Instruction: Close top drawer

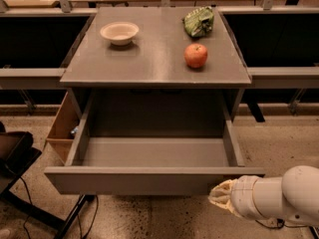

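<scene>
The top drawer [149,179] is a wide grey drawer pulled far out of the cabinet, and its inside shows nothing in it. Its flat front panel faces the camera low in the view. My gripper [219,195] comes in from the lower right on a white arm and sits against the right end of the drawer's front panel. The drawers below the top one are hidden under it.
On the cabinet top [154,68] stand a white bowl [119,33], a red apple [196,55] and a green bag [199,21]. A cardboard box [62,131] stands on the floor at the cabinet's left. A black chair base [20,158] is at the far left.
</scene>
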You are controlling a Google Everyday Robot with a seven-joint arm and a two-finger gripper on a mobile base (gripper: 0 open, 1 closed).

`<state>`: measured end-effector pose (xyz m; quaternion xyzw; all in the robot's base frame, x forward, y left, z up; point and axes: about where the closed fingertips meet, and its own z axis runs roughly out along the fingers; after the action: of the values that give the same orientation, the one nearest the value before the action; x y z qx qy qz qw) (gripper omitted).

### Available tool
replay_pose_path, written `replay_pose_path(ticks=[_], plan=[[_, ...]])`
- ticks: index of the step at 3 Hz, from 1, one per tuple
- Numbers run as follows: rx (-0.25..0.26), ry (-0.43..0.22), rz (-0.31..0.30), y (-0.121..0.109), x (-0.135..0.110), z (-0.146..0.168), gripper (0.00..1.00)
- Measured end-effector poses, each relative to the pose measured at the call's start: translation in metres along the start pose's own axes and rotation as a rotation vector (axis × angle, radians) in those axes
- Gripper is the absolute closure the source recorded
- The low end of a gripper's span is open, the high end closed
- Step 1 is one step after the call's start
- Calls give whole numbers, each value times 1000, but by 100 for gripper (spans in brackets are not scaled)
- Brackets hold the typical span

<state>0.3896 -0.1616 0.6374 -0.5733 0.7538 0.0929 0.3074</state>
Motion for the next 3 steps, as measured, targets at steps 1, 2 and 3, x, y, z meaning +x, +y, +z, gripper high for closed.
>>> replay_pose_path(ticks=[1,2,3], plan=[[-13,-31,-46,-24,-12,26,100],[-13,-32,-48,-24,-13,25,100],[-18,-35,-102,-49,-25,43,100]])
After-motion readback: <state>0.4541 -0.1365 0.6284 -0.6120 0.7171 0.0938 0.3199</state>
